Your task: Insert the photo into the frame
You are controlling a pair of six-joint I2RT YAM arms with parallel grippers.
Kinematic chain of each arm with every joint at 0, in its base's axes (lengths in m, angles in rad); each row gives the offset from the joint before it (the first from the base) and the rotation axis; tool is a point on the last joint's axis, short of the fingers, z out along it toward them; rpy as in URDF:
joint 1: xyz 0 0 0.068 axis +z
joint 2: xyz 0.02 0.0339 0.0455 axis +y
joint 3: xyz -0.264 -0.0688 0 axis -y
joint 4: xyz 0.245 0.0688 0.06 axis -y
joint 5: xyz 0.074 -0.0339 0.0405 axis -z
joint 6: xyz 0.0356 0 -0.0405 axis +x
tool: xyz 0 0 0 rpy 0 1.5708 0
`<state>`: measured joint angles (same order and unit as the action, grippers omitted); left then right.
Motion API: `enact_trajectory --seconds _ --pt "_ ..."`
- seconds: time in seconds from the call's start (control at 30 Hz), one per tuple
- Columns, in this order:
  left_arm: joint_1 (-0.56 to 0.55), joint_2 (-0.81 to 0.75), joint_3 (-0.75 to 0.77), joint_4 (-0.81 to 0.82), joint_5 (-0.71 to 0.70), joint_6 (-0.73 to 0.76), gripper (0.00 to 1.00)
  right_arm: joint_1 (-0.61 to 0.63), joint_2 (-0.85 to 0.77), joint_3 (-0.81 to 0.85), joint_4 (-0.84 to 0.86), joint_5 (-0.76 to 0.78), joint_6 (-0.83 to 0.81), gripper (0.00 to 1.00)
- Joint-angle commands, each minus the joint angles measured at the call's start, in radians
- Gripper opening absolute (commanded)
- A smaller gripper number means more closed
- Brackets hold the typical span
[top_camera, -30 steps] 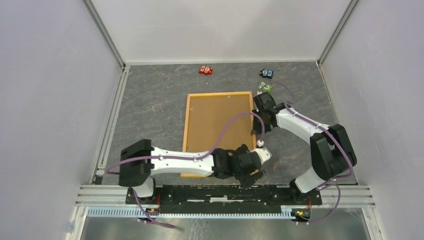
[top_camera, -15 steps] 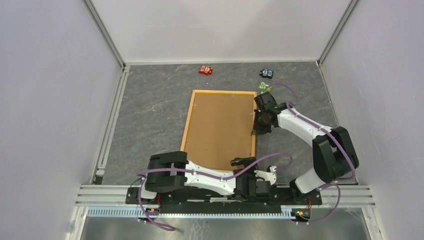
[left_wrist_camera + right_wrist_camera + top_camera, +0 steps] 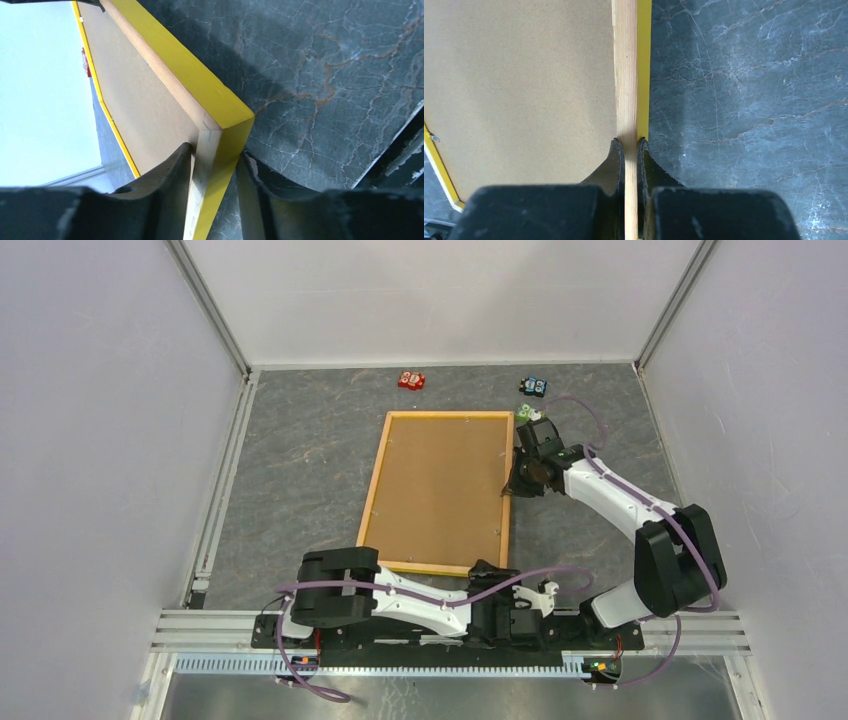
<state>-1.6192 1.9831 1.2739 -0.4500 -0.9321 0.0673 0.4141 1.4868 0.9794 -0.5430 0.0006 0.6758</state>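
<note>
Frame (image 3: 450, 415) raised off grey table (image 3: 300, 470) at its right side; right gripper (image 3: 509, 489) on its right rail, left gripper (image 3: 487, 568) at near-right corner.

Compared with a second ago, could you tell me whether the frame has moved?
Yes. The frame has slid away from the arm bases, toward the far wall: its far rail now lies nearer the small red object.

Bright even light, soft shadows, blurred foreground

The left gripper (image 3: 215, 152), formerly wide open, now pinches the near right corner of the thin-railed yellow-orange wooden picture frame (image 3: 200, 85), which has slid farther away together with the right gripper (image 3: 630, 142).
</note>
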Motion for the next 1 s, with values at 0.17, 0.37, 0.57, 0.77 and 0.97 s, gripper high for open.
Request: enact_trajectory --seconds 0.17,0.37,0.57,0.77,0.97 --pt "0.016 -0.178 0.018 0.046 -0.227 -0.007 0.04 -0.028 -0.131 0.013 0.096 -0.244 -0.148 0.06" --pt "0.016 -0.336 0.037 -0.017 -0.181 -0.030 0.02 -0.056 -0.252 0.086 0.082 -0.181 -0.305 0.52" --pt "0.017 -0.583 0.058 -0.034 0.078 -0.031 0.02 -0.063 -0.383 0.263 -0.002 0.073 -0.430 0.87" --pt "0.017 -0.765 0.102 -0.030 0.262 -0.058 0.02 -0.065 -0.504 0.349 0.006 0.198 -0.411 0.89" --pt "0.017 -0.858 0.123 0.016 0.371 -0.053 0.02 -0.064 -0.664 0.270 0.131 0.240 -0.406 0.88"
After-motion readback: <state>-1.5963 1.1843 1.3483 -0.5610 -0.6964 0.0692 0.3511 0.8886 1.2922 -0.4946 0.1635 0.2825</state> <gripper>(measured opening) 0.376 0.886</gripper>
